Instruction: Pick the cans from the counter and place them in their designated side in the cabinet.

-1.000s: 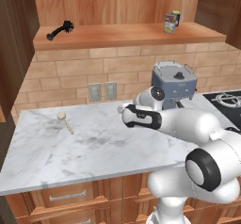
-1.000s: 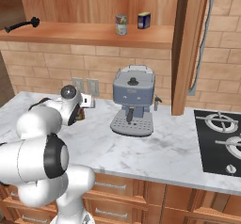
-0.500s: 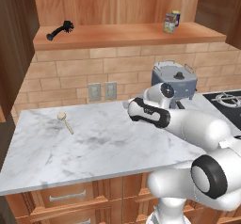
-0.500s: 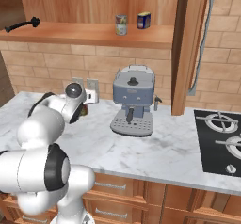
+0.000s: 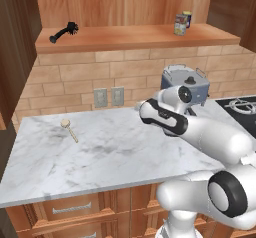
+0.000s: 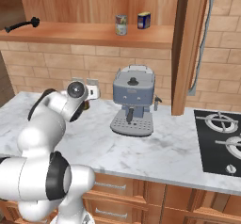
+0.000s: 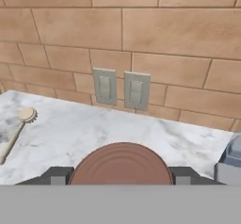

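**Robot arm holds dark red can above marble desk**

The fingers [image 7: 121, 176] of a white robot arm [image 5: 200, 132] are clamped on a dark red can [image 7: 121, 165], whose round reddish-brown top sits between the two dark tips in the hand view. The can is off the desk [image 5: 110, 157], a white marble slab with grey veins, and the hand faces the brick wall and its pair of grey wall switches [image 7: 121, 88]. In the right base view a sliver of the can shows just behind the wrist, over the desk to the left of the grey coffee machine [image 6: 133, 100].

The second can, a silver can [image 6: 121, 24] with a yellow-and-red label, stands upright on the plank shelf of the reddish-brown cabinet [image 6: 94, 32], toward its right end. A blue can [image 6: 143, 20] with a yellow label stands just beside it, nearer the back panel. At the far left end of the same shelf lies a black brush [image 5: 65, 32], well apart from both.

A small wooden brush [image 5: 69, 129] with a pale round head lies flat on the left part of the desk, near the wall. A black stove top [image 6: 221, 140] is set into the desk at the right, past a wooden upright.
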{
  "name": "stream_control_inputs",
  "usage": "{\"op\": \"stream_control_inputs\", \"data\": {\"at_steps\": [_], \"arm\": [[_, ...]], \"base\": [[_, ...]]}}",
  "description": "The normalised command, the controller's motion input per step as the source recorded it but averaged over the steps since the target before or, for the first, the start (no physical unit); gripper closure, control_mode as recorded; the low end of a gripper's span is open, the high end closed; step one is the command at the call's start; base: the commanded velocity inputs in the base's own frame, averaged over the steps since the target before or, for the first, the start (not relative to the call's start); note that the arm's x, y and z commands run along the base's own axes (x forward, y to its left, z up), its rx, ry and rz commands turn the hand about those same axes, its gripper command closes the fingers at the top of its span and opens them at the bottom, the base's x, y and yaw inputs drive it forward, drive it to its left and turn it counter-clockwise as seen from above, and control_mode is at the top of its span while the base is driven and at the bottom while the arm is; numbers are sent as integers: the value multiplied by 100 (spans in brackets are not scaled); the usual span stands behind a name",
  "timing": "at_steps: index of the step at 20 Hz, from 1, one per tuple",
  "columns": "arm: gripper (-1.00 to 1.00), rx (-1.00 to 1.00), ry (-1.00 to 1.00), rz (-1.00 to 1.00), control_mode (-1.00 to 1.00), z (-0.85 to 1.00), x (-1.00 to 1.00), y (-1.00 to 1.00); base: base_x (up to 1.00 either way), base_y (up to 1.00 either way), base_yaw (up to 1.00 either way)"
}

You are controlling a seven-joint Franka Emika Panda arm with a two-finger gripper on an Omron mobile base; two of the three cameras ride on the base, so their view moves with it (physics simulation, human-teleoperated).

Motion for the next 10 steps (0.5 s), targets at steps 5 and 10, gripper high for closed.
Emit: {"op": "stream_control_inputs", "data": {"at_steps": [5, 10], "arm": [[100, 0, -9, 1, -100, 37, -1, -4], [100, 0, -10, 1, -100, 37, -5, -1]], "base": [[0, 0, 0], [0, 0, 0]]}}
